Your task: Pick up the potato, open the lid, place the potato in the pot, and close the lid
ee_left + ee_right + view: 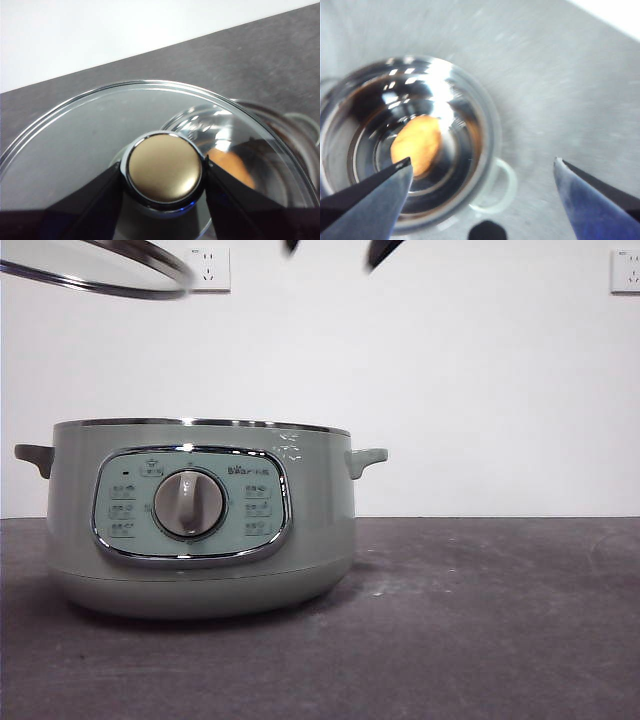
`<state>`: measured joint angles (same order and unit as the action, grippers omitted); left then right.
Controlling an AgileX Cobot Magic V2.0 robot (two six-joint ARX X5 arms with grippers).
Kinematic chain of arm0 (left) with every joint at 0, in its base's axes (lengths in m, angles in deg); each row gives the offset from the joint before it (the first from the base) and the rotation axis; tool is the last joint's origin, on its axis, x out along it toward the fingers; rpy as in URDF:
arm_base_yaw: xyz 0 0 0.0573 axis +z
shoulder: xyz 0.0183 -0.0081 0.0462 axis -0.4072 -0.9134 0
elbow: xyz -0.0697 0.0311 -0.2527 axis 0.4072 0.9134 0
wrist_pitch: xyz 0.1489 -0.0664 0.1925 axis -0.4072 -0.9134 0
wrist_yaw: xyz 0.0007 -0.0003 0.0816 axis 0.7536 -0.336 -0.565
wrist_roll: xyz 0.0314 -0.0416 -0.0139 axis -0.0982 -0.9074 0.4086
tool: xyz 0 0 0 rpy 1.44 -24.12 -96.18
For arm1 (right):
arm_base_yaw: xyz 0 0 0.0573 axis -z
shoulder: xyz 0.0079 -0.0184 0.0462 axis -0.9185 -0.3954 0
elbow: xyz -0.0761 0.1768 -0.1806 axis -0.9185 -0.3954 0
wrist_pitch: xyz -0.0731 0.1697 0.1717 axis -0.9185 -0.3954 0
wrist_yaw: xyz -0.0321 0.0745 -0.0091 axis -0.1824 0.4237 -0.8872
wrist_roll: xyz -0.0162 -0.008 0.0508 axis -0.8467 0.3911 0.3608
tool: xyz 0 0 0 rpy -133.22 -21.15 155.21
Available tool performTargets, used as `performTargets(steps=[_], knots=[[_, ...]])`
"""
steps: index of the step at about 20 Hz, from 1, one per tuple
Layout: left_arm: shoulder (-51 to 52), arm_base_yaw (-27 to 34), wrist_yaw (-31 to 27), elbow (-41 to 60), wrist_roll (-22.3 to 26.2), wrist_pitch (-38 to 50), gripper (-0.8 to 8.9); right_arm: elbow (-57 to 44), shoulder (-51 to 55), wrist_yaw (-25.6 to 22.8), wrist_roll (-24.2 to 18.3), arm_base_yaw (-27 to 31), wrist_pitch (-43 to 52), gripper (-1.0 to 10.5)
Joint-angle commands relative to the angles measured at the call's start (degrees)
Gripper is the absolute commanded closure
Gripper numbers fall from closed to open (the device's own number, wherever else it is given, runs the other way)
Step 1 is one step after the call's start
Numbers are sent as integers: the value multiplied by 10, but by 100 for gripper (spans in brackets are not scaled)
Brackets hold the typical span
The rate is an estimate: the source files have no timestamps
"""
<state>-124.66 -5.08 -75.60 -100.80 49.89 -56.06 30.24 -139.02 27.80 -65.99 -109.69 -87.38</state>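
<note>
The sage-green pot [200,520] stands open on the dark table. The potato [417,144] lies on the pot's shiny steel bottom [380,150]; it also shows orange through the glass in the left wrist view [230,167]. My left gripper [164,175] is shut on the lid's round knob [164,167] and holds the glass lid [100,265] high above the pot's left side. My right gripper [482,172] is open and empty, high above the pot; its black tips [375,250] show at the top edge of the front view.
The pot's side handles [365,460] stick out left and right. A white wall with two sockets [212,268] stands behind. Dark table surface [500,620] stretches to the right of the pot.
</note>
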Motion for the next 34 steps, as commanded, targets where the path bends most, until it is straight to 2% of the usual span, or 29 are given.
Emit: performTargets(steps=[1,6,9,11,13,21,28,31,32,34], knots=[[-46,-1,42,-6,2,76,822,0,43,-3,4,3,-24,474],[-158,-2,130,-6,-44,177,822,0,108,-3,8,3,-76,474],[-204,-2,142,-6,-59,202,822,0,129,-4,8,3,-94,474],[-226,-2,142,-6,-60,206,822,0,136,-23,8,3,-103,474],[-242,-2,142,-6,-61,206,822,0,138,-48,8,3,-111,474],[-294,-2,143,-6,-76,195,822,0,138,-47,10,3,-118,474],[-302,-1,138,-6,-71,106,822,0,138,-47,10,3,-124,474],[-302,-1,138,-6,-71,102,812,0,138,-46,12,3,-125,474],[-302,-1,139,-6,-71,103,774,0,138,-46,13,3,-127,474],[-302,-1,139,-6,-71,110,552,0,138,-46,14,3,-131,474]])
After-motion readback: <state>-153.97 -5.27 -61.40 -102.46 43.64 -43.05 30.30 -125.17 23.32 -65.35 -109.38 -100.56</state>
